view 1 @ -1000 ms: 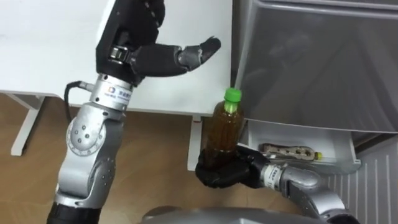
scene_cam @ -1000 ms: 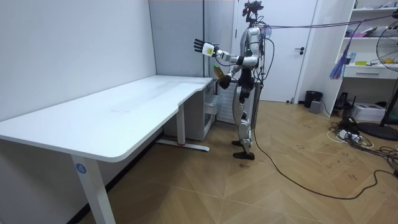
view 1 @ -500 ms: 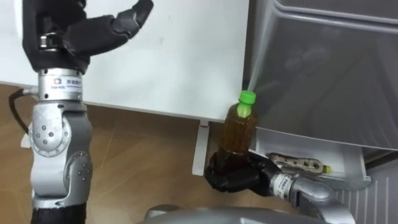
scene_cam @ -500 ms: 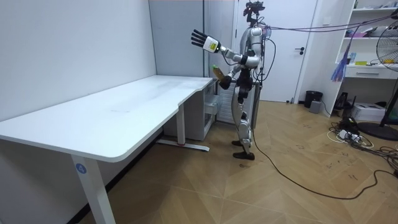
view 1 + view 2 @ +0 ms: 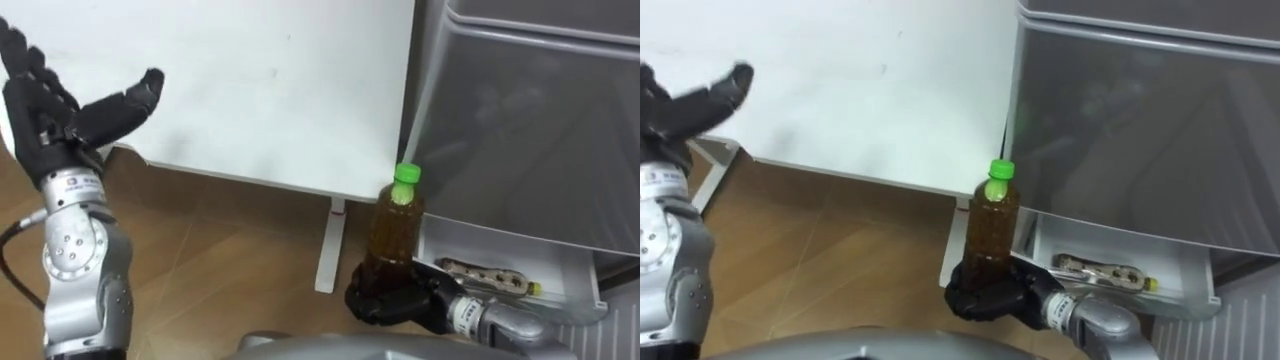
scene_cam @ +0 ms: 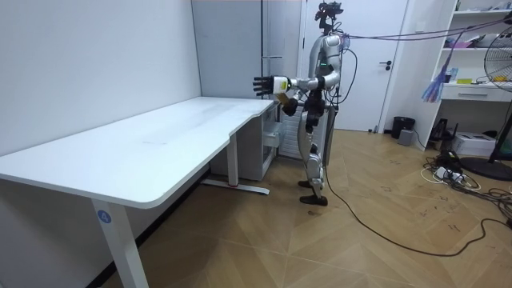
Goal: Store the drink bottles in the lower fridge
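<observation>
Right hand (image 5: 388,301) grips the upright green-capped bottle (image 5: 393,232) beside the grey cabinet (image 5: 530,130); left hand (image 5: 62,115) spread open.

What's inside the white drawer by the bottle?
A yellow-capped bottle lies in the drawer. The bottle in the right hand and the grey panel above hide the rest.

White desk (image 5: 270,90) on wood floor (image 5: 220,280), white drawer (image 5: 582,287) holding a bottle (image 5: 487,277)

A white tabletop (image 5: 280,90) stands over wooden floor (image 5: 220,265), one white leg (image 5: 331,245) under its near edge; a closed door (image 6: 384,88) beyond.
</observation>
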Available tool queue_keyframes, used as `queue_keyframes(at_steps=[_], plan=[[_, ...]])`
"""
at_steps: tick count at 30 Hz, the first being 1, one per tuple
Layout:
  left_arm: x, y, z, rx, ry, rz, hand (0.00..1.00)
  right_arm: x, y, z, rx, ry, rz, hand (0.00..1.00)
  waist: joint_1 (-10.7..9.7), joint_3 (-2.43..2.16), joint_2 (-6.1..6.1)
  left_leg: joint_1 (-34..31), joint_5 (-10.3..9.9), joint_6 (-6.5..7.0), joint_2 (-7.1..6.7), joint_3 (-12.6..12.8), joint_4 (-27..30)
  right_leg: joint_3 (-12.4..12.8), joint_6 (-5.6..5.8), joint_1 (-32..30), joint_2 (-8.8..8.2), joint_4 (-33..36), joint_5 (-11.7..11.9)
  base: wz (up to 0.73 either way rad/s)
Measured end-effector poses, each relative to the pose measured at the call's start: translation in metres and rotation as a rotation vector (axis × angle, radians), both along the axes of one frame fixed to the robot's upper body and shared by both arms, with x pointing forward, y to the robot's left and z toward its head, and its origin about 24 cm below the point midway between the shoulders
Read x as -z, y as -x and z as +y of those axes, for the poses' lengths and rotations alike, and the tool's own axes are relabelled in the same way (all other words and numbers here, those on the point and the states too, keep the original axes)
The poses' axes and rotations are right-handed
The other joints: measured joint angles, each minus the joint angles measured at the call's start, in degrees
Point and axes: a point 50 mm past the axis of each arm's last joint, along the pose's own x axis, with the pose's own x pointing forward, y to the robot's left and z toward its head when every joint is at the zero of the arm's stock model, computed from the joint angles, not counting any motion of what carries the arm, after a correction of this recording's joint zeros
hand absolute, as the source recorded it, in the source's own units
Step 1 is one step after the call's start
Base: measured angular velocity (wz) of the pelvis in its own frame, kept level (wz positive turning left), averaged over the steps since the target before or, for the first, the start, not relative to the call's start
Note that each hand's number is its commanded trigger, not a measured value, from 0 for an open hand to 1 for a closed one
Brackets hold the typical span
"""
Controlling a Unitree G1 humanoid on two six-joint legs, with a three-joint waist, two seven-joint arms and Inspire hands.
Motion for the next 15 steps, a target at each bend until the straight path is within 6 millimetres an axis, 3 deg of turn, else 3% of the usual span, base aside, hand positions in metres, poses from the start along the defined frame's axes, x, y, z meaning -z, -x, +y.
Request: queue_keyframes(at_steps=[3, 9, 15], plan=[[0.032, 0.015, -0.001, -0.027, 0.042, 0.144, 0.00, 0.000, -0.002, 0.001, 0.015, 0.003, -0.006, 1.00, -0.1, 0.18, -0.28, -0.1, 0.0, 0.02, -0.01, 0.0, 0.0, 0.0, 0.01, -0.2, -0.08, 0.0, 0.0, 0.00], [0.076, 0.037, -0.009, -0.037, 0.066, 0.364, 0.00, 0.001, -0.003, 0.007, 0.034, 0.001, -0.009, 1.00, 0.2, 0.41, -1.07, 0.1, 0.0, 0.00, -0.06, 0.3, -0.6, -0.1, 0.00, -0.1, 0.13, -0.2, 0.0, -0.02], [0.103, 0.057, -0.017, -0.025, 0.094, 0.521, 0.00, 0.002, -0.002, 0.015, -0.005, -0.004, -0.005, 1.00, -0.1, 0.39, -1.76, 0.1, 0.0, 0.01, -0.04, 0.3, -0.4, -0.2, 0.00, -0.2, 0.14, -0.1, 0.0, -0.01]])
